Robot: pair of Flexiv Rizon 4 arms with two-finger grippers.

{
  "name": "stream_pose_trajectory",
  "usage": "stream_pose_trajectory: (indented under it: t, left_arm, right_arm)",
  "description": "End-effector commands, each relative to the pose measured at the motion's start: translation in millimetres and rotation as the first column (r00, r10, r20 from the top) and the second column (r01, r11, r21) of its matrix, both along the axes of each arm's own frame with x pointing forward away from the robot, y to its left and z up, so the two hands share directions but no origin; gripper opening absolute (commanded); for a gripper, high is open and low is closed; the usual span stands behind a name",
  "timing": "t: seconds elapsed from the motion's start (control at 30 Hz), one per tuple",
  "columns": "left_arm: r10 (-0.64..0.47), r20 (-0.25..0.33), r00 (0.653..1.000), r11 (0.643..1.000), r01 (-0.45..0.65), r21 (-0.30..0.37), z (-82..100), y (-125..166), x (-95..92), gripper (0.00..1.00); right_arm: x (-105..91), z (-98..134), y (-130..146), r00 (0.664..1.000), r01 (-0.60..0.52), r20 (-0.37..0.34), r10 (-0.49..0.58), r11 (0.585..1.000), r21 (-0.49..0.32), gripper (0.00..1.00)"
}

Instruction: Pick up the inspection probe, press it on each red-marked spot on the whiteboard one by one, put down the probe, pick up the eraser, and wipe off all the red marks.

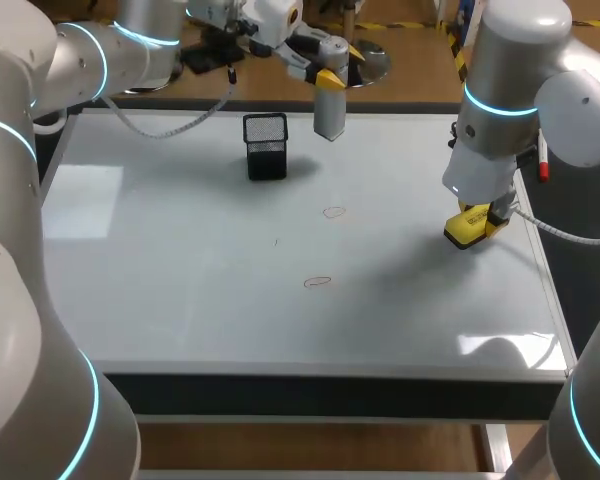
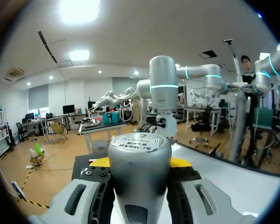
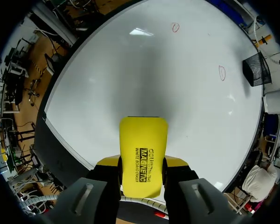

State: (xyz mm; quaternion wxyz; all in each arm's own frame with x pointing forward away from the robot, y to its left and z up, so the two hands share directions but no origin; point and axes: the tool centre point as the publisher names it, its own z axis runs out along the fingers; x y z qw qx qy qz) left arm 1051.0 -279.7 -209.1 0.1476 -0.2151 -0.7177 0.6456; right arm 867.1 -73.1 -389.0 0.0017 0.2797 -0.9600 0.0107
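Right wrist view: the eraser (image 3: 143,156) sits clamped between the right gripper's (image 3: 143,164) fingers at the whiteboard's (image 3: 130,74) right side, with the red marks (image 3: 221,73) well ahead. Landing tilted, its edge could smear them. The left gripper (image 1: 329,82), closed on the probe (image 1: 328,115), hangs near the far edge, and a wide sweep might clip it.

Head camera sits high behind me, looking steeply down, and takes in the whole bench (image 1: 180,260) from well back. Left wrist camera looks out almost level across the far edge, the probe (image 2: 139,177) right up close, my right arm (image 2: 161,88) beyond it. Right wrist camera tips down over the eraser (image 3: 143,158), close in. With the head view it shares both red marks (image 3: 175,27) (image 3: 221,73) and the mesh holder (image 3: 255,69).
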Motion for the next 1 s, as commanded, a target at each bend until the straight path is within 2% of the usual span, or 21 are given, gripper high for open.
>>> stream_pose_trajectory:
  t: [0.03, 0.2, 0.27, 0.37, 0.63, 1.0]
  left_arm:
    - [-0.233, -0.025, 0.972, 0.972, 0.234, 0.018, -1.8, -0.7, 7.6, 0.0]
    - [-0.233, -0.025, 0.972, 0.972, 0.234, 0.018, -1.8, -0.7, 7.6, 0.0]
    - [-0.233, -0.025, 0.972, 0.972, 0.234, 0.018, -1.8, -0.7, 7.6, 0.0]
    - [-0.233, -0.025, 0.972, 0.972, 0.234, 0.018, -1.8, -0.7, 7.6, 0.0]
    - [-0.233, -0.025, 0.972, 0.972, 0.234, 0.018, -1.8, -0.7, 7.6, 0.0]
    - [-0.233, -0.025, 0.972, 0.972, 0.234, 0.018, -1.8, -0.7, 7.6, 0.0]
  right_arm:
    - [2.7, 2.5, 10.8, 0.999, -0.044, -0.008, 0.043, 0.998, -0.035, 0.0]
    - [7.8, 6.6, 44.2, 0.984, -0.178, -0.01, 0.178, 0.982, -0.066, 0.0]
    - [11.4, 7.3, 61.2, 0.969, -0.245, -0.015, 0.245, 0.965, -0.088, 0.0]
    - [18.3, 7.0, 89.0, 0.94, -0.34, -0.011, 0.34, 0.937, -0.079, 0.0]
    - [34.7, 2.9, 151.5, 0.844, -0.536, -0.006, 0.537, 0.843, -0.049, 0.0]
    - [57.8, -10.1, 216.8, 0.717, -0.697, -0.016, 0.697, 0.717, -0.005, 0.0]
